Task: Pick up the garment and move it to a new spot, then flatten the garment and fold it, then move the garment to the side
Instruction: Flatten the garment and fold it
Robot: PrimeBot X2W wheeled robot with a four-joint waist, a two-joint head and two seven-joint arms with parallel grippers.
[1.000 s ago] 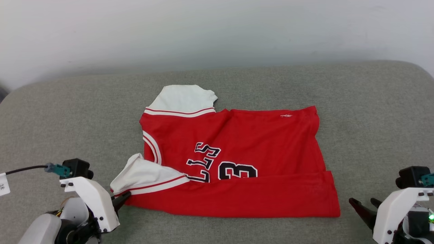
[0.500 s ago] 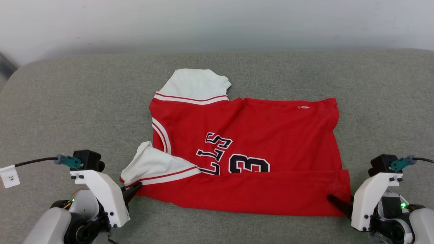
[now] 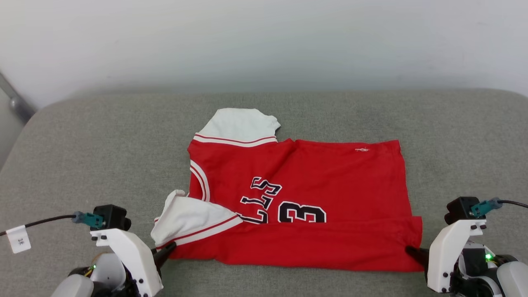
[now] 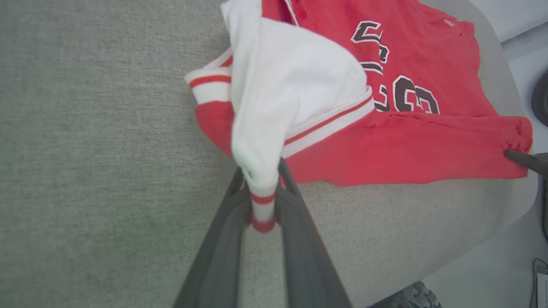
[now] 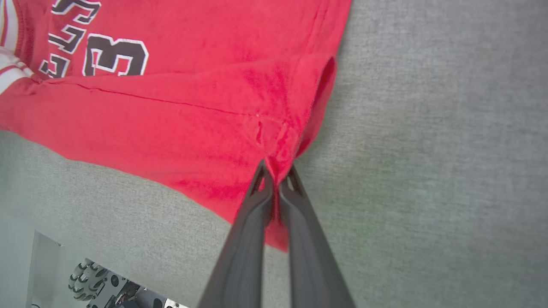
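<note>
The red shirt (image 3: pixel 297 173) lies spread across the middle of the grey cushion (image 3: pixel 82 156), well clear of its left and right edges. The cushion's near edge is cut off at the bottom of the head view.

My left gripper (image 4: pixel 262 184) is clamped on the striped cuff (image 4: pixel 262 209) of the near white sleeve (image 4: pixel 291 85), at the shirt's near left corner. From the head camera only one dark fingertip shows past the white housing.

My right gripper (image 5: pixel 277 169) is pinched tight on a bunch of red cloth at the near right corner, and the fabric puckers where the fingers meet.

A strip along the near side is folded up over the front and hides part of the black lettering (image 3: pixel 284 206). The near sleeve covers its start, so I read only "LLS" and one cut-off digit. The far sleeve (image 3: pixel 239 123) lies flat toward the cushion's far edge.

The pinched corners are lifted slightly off the cushion.
</note>
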